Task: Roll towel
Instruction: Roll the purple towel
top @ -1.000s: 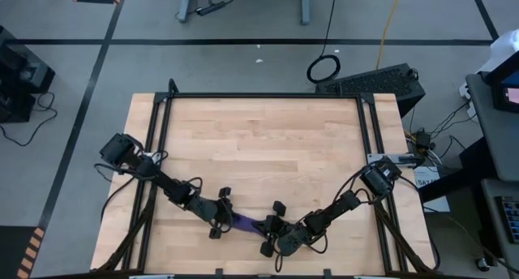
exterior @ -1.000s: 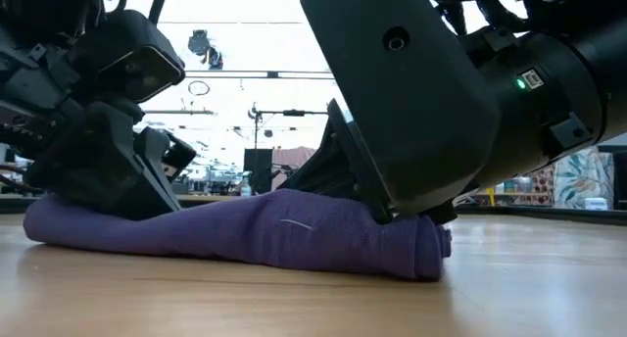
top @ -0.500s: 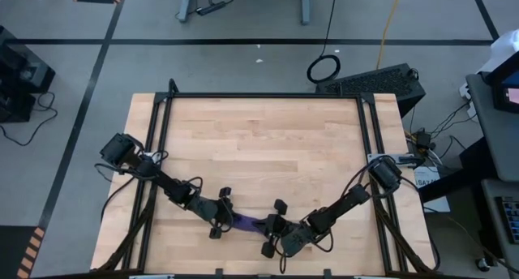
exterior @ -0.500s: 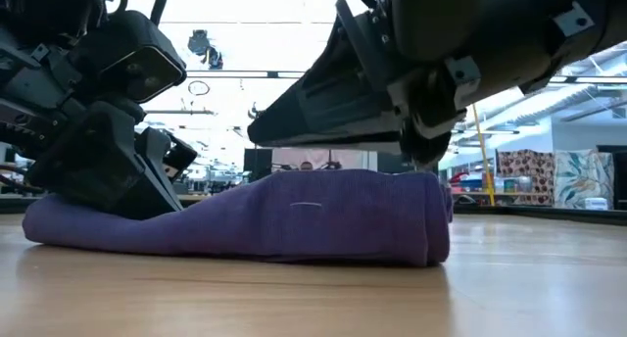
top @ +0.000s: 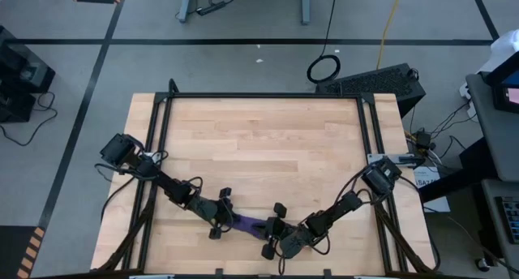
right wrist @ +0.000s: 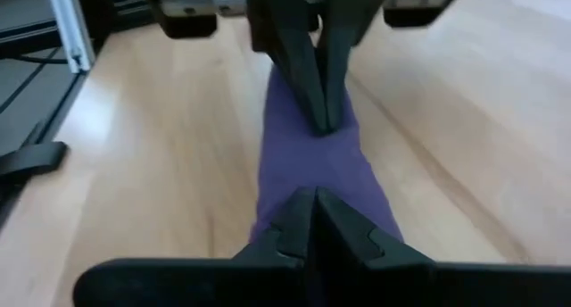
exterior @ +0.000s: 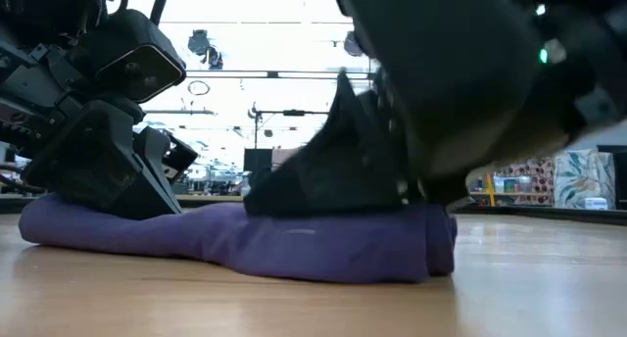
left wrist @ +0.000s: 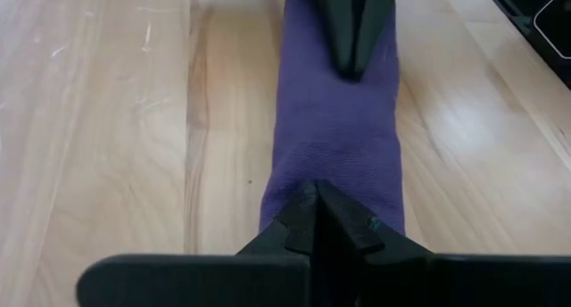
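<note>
Soft, limp rolled towel (top: 246, 223) at the counter's (top: 259, 141) 6 o'clock; both closed hands, left hand (left wrist: 318, 198) and right hand (right wrist: 313, 203), press its ends.

Towel (top: 248, 224) lies on the counter (top: 268, 149) near its 6 o'clock edge, stretched roughly along the 9-to-3 line. Left gripper (top: 230, 217) sits on the towel's 9 o'clock end, its arm running off toward 10 o'clock. Right gripper (top: 271, 229) sits on the towel's 3 o'clock end, arm running off toward 2 o'clock. The two sets of jaws face each other along the towel.
</note>
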Tool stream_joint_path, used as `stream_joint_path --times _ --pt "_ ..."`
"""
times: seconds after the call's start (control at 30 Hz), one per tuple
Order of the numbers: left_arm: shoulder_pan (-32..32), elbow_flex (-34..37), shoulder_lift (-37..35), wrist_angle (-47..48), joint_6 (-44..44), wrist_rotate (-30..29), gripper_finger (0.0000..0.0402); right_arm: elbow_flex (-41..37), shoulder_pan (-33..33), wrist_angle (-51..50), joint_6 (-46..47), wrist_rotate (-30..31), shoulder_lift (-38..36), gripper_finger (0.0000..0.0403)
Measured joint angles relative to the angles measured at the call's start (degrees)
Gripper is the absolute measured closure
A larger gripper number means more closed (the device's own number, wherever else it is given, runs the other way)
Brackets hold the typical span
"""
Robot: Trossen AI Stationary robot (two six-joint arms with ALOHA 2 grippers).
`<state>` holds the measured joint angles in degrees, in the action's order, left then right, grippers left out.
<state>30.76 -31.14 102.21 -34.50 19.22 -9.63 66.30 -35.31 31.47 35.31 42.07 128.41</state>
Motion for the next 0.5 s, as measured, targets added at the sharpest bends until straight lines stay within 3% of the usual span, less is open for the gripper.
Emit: stream_joint_path --times 0.23,0.5 --pt "0.02 0.2 -4.29 1.87 0.48 0.24 0.0387 0.18 0.07 0.09 2.73 0.41 1.6 0.0393" --pt "0.02 0.07 -10.51 -0.07 -0.58 0.28 0.0348 0.12 0.07 0.79 1.64 0.38 1.67 0.0393"
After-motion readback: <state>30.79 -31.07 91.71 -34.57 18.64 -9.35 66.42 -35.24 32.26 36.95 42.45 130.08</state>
